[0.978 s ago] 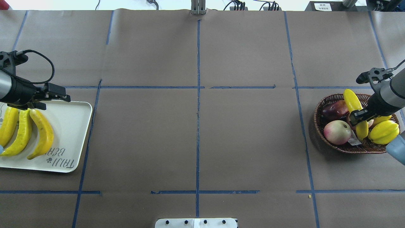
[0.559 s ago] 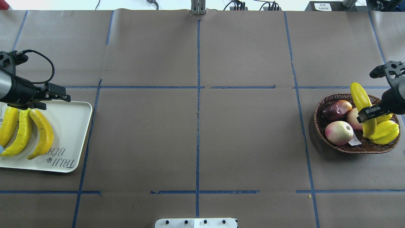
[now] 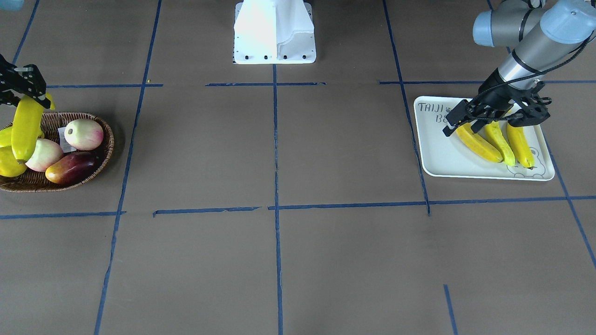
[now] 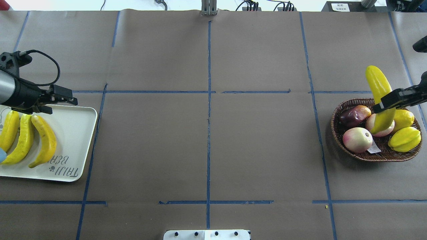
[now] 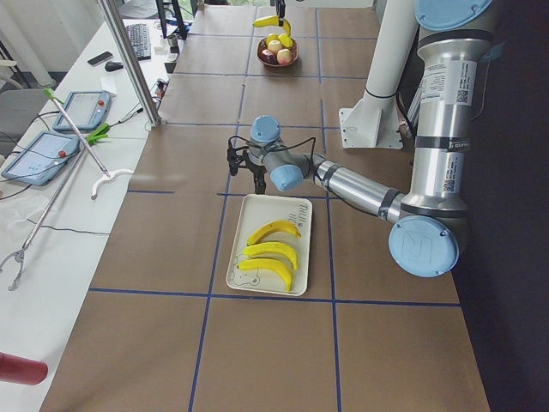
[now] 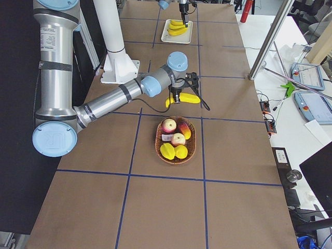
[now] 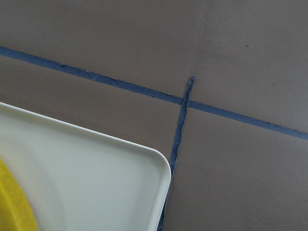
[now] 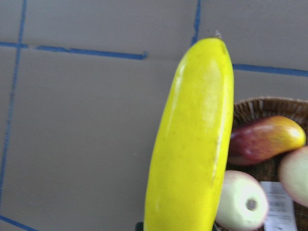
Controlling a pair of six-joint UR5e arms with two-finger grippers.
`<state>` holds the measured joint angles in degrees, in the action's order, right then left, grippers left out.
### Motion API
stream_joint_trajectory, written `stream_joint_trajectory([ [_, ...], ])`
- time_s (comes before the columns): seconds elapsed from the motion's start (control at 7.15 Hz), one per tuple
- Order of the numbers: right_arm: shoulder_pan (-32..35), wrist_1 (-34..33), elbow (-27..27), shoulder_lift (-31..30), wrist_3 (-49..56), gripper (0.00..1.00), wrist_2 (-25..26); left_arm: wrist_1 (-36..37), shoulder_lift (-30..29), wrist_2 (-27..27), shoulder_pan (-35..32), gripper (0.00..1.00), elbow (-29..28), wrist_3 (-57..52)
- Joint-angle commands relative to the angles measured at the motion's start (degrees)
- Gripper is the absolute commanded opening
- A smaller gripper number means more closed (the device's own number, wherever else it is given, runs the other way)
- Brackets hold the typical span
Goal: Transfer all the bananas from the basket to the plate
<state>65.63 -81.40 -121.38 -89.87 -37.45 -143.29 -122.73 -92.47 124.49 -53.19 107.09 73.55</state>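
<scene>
The right gripper (image 4: 388, 102) was clamped across the middle of the held banana (image 4: 376, 85), which hung tilted in the air, free of the other fruit; its lower end was above the basket (image 4: 333, 128) and its upper end reached past the far rim. Judged from that, the pick of the last banana had succeeded; what remained was the carry across the table to the plate (image 4: 75, 140), well apart on the robot's left, or a hand-over between the arms.

3 bananas (image 4: 24, 138) lay side by side on the plate, with bare tray beside them toward the lettering; that gap looked like the place for number 4. The left gripper (image 4: 61, 100) hovered over the plate's far edge with its jaws apart and nothing between them; its wrist view showed only the tray corner, a sliver of yellow and the taped table.

Against the overhead picture 1.0 s earlier, the right gripper had risen and moved toward the view's top edge; the banana, then low among the fruit, had come up with it. That uncovered the pale apple (image 4: 383, 131) and a yellow fruit behind it, hidden before by the gripper; the pink apple (image 4: 357, 139), the dark red fruit (image 4: 355, 114) and the ridged yellow fruit (image 4: 404, 139) had hardly moved. The left gripper had shifted only slightly; the plate and its 3 bananas lay as before.
</scene>
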Motion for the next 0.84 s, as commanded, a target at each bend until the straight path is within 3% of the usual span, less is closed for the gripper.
stream_joint_trajectory([
  [0.0, -4.51, 14.4, 3.4, 9.51, -23.07, 0.0, 0.09, -0.84, -3.31, -0.99, 2.64, 0.99, 0.05, 7.44],
  [0.14, -11.16, 26.78, 5.51, 10.58, -36.5, 0.01, 10.38, -1.45, -5.42, -4.48, 5.09, 0.99, 0.14, 11.05],
  [0.42, -27.49, 47.11, 10.08, 9.8, -47.24, 0.02, 30.59, -5.04, -9.54, -4.87, 7.04, 0.99, 0.14, 19.64],
  [0.56, -33.49, 54.6, 12.37, 9.8, -48.58, 0.01, 37.31, -10.46, -11.57, -4.78, 7.4, 0.99, -0.04, 26.57],
  [0.7, -36.33, 61.03, 15.09, 10.41, -48.59, 0.01, 37.9, -14.34, -13.68, -4.7, 8.19, 0.99, -0.21, 30.73],
])
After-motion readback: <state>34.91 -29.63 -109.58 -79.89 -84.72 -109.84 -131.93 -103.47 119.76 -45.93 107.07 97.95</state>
